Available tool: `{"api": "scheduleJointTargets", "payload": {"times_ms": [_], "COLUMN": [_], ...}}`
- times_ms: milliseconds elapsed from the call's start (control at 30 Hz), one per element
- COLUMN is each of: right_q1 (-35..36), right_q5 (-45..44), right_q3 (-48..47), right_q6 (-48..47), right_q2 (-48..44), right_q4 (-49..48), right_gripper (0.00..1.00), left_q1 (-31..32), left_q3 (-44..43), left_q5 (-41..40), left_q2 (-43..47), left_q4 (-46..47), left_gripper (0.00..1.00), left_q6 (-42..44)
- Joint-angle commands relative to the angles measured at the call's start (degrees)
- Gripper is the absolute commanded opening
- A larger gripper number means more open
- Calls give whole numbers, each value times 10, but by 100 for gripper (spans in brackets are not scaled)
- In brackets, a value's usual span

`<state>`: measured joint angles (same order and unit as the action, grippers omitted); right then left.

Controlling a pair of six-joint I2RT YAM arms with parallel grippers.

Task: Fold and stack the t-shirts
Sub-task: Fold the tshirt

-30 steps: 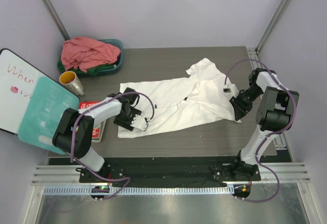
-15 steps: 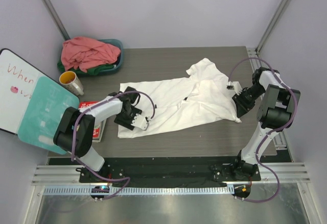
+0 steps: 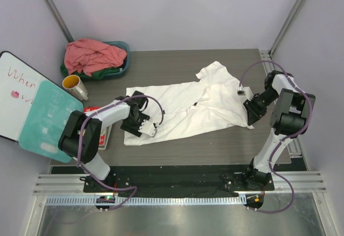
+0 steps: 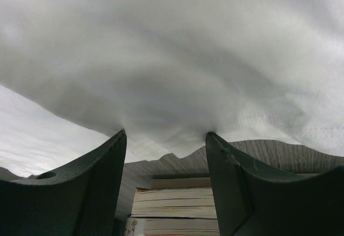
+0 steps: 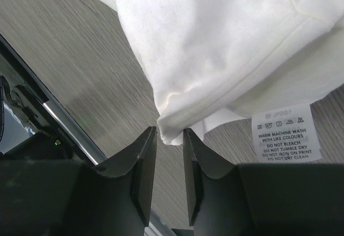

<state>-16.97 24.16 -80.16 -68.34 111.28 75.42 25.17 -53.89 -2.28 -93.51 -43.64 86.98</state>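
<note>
A white t-shirt [image 3: 188, 107] lies spread and rumpled across the middle of the table. My left gripper [image 3: 141, 124] sits low at its near left hem. In the left wrist view the gripper [image 4: 165, 134] is open wide, and the white cloth [image 4: 177, 58] drapes just past the fingertips. My right gripper [image 3: 251, 113] is at the shirt's right corner. In the right wrist view the gripper [image 5: 169, 130] has a narrow gap, with the cloth's corner [image 5: 177, 123] at its mouth and not pinched. A salmon-pink t-shirt [image 3: 91, 56] lies heaped on a dark green t-shirt [image 3: 110, 73].
The pink and green shirts fill a teal basin [image 3: 124, 48] at the back left. A mug [image 3: 75, 87], a whiteboard [image 3: 16, 93] and a red book [image 3: 97, 111] stand left of the shirt. A care label [image 5: 285, 131] hangs by the right corner, near the table's edge rail [image 5: 70, 123].
The right gripper has shifted slightly along the shirt's right corner and its jaws have narrowed a little. The left arm has not moved.
</note>
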Motion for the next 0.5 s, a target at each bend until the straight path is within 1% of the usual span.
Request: {"api": "scheduleJointTargets", "payload": {"times_ms": [0, 267, 333, 367, 400, 433, 467], "right_q1": [5, 9, 9, 9, 8, 8, 8], "right_q5": [21, 5, -2, -3, -5, -9, -11], "right_q3": [-13, 0, -3, -4, -4, -4, -4], "right_q6": [-2, 7, 10, 10, 13, 14, 15], "right_q2": [8, 8, 9, 8, 7, 6, 4], "right_q4": [17, -23, -27, -31, -33, -36, -37], "right_gripper": [31, 31, 24, 19, 8, 4, 1], "left_q1": [4, 8, 11, 12, 13, 14, 14], "left_q3": [-14, 21, 32, 35, 38, 42, 47], "left_q5": [9, -10, -23, -26, -35, -39, -43], "left_q2": [-5, -1, -3, -4, -5, -6, -7], "left_q4": [-12, 19, 36, 42, 49, 51, 55], "left_gripper": [62, 61, 59, 56, 53, 47, 41], "left_q6": [-1, -1, -5, -5, -6, -4, -4]}}
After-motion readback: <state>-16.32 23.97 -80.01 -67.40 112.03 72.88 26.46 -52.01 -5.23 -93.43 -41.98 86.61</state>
